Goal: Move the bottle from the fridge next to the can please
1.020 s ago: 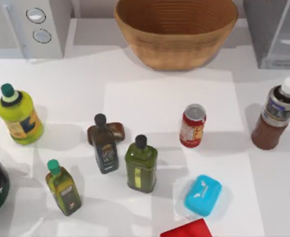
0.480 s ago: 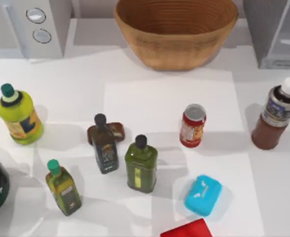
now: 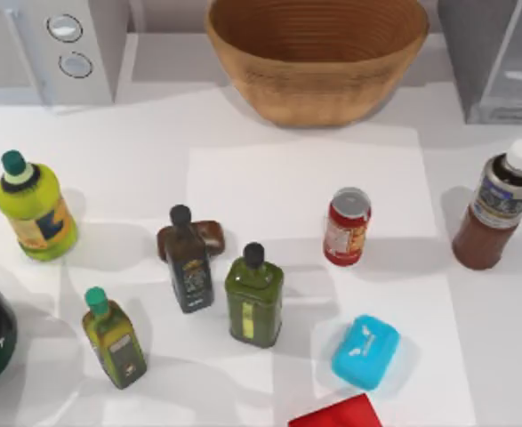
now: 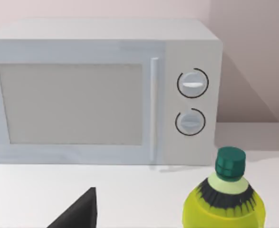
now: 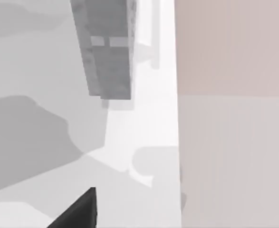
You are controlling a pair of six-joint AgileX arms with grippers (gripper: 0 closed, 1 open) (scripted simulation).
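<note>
1. The bottle [image 3: 499,206], reddish-brown with a white cap and grey label, stands upright on the tabletop [image 3: 296,178] near its right edge, outside the fridge [image 3: 496,55] and in front of it.
2. The can [image 3: 347,226], red with a silver top, stands upright to the bottle's left, apart from it with bare tabletop between them.
3. The fridge sits at the back right corner; the right wrist view shows a grey boxy body [image 5: 108,47] against a pale wall.
4. A woven basket [image 3: 317,53] stands at back centre; a blue soap-like block [image 3: 365,351] lies in front of the can.
5. Left of the can stand two dark olive bottles [image 3: 254,294] and, further left, a yellow-green bottle [image 3: 34,206].
6. The white appliance with two knobs [image 4: 101,92] appears face-on in the left wrist view, with the yellow-green bottle's green cap before it; the top view gives just its corner.
7. A dark corner of the left pincer [image 4: 77,213] and of the right pincer [image 5: 77,213] is seen at each wrist view's edge; how far either is open cannot be told.
</note>
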